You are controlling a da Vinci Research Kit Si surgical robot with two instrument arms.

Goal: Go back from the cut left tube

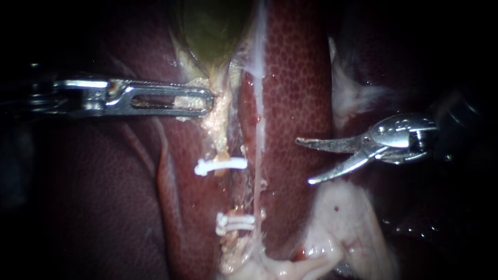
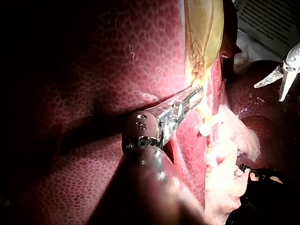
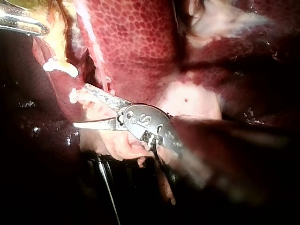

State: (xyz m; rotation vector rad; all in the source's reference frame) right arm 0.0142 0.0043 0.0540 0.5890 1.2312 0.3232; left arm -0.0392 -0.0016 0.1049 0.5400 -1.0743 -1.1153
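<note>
Cut left tube: 1, in the pale strip down the middle of the liver, just left of the right tube. Its 2 ends stood apart with a bare gap between them. The far end lay just near of the gallbladder's narrow end.
Clips: 3, all white and all on the cut left tube. 1 far clip sat on the far end, and 2 near clips sat side by side on the near end.
Right tube: 1, a thin pale strand, whole, running near to far just right of the clips.
Right instrument: 1, with 2 curved blades parted wide and nothing between them. It was over the liver, well right of the cut and apart from both tubes.
Left instrument: 1, its slotted jaws closed on pale tissue at the gallbladder's narrow end, on the far side of the cut.
Gallbladder: 1, green-yellow, at the far end.
Liver: 1, dark red and mottled, on both sides of the tubes.
Writing: 1 printed sheet beyond the liver in the left wrist view, its print too small to read.
</note>
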